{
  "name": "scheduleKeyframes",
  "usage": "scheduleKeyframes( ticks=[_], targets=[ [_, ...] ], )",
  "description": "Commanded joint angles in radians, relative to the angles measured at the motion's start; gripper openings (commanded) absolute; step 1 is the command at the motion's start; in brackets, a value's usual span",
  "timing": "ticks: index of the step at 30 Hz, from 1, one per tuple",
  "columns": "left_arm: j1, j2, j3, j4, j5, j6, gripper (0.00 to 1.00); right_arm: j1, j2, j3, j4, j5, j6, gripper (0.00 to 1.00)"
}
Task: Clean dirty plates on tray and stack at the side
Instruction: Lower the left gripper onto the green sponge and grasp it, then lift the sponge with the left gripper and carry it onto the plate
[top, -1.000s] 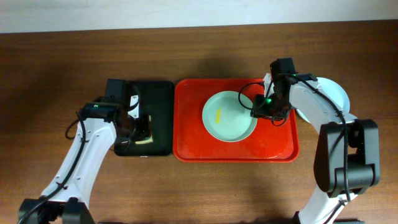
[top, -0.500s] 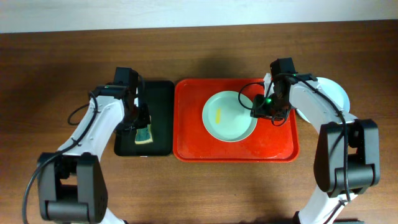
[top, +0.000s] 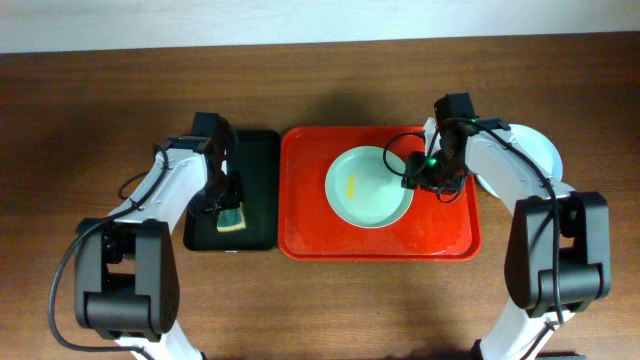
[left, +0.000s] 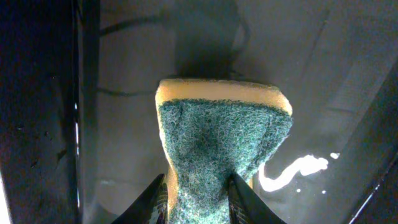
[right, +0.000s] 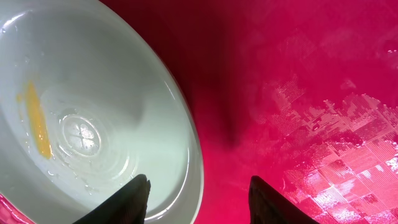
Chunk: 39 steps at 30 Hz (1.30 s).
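On the red tray (top: 300, 200) one pale mint plate (top: 368, 187) lies flat, right of centre, its yellow smear (top: 351, 185) left of the plate's middle. The right gripper (top: 425, 180) stands at the plate's right rim; the right wrist view shows its jaws open and straddling that rim, one finger over the plate's inside and the other over the tray, with nothing clamped. The left gripper (left: 198, 199) is part open around the sponge (left: 224, 143), green scouring face toward the camera and yellow foam behind, on the wet black tray (top: 255, 190). The step in hand looks like bringing the sponge across to scrub. That would go best with the right jaws first closed on the rim so that the plate cannot slide, and the green face then pressed flat on the smear and worked in short strokes. The raised edges of both trays lie between sponge and plate, so the sponge needs lifting clear. More pale plate (top: 540, 150) lies on the table (top: 100, 100) right of the tray, largely hidden under the right arm; I cannot count it.
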Motion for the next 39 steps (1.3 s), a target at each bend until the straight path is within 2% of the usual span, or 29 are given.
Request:
scheduleKeyframes(
  ticks=[1, 6, 13, 19, 30, 39],
  targets=[
    [-0.001, 0.009, 0.012, 0.006, -0.010, 0.029, 0.31, -0.001, -0.019, -0.005, 0.000, 0.008, 0.003, 0.53],
    [0.000, 0.009, 0.014, 0.006, 0.013, 0.074, 0.28, -0.001, -0.019, -0.005, 0.000, 0.008, 0.003, 0.57],
    [0.000, 0.009, 0.031, 0.006, 0.013, 0.074, 0.41, -0.001, -0.019, -0.005, 0.000, 0.008, 0.003, 0.58],
    [0.000, 0.009, 0.040, -0.002, 0.013, 0.073, 0.36, -0.001, -0.019, -0.005, 0.005, 0.008, 0.003, 0.58],
    [-0.001, 0.009, 0.055, -0.040, 0.031, 0.073, 0.37, -0.001, -0.019, -0.005, 0.008, 0.008, 0.003, 0.60],
    [-0.001, 0.009, -0.037, 0.040, 0.031, 0.072, 0.35, -0.001, -0.019, -0.005, 0.007, 0.008, 0.003, 0.59]
  ],
)
